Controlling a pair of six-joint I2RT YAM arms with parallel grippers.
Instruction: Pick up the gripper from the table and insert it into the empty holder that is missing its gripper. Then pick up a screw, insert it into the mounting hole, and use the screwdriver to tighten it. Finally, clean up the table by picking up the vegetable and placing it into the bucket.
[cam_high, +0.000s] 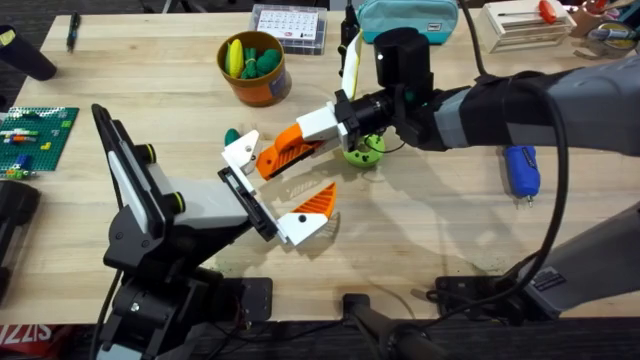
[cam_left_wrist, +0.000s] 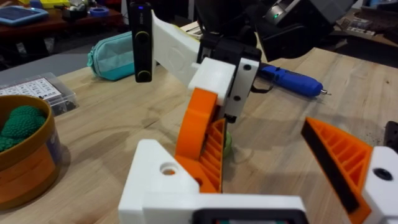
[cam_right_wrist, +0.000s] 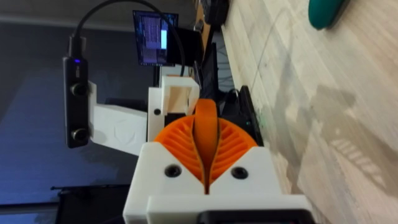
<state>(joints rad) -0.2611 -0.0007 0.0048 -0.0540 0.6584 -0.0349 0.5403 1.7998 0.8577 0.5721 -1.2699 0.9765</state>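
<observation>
Firmly, right gripper (cam_high: 336, 122) clamps the ribbed orange wedge (cam_high: 285, 150) by its orange body; left gripper (cam_high: 288, 172) gapes wide, empty.

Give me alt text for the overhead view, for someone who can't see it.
The right gripper holds the orange gripper by its orange body, pressing it toward the white holder on the left arm's wrist. On the table are a blue screwdriver, an orange-brown bucket holding yellow and green items, and a teal pouch.
</observation>
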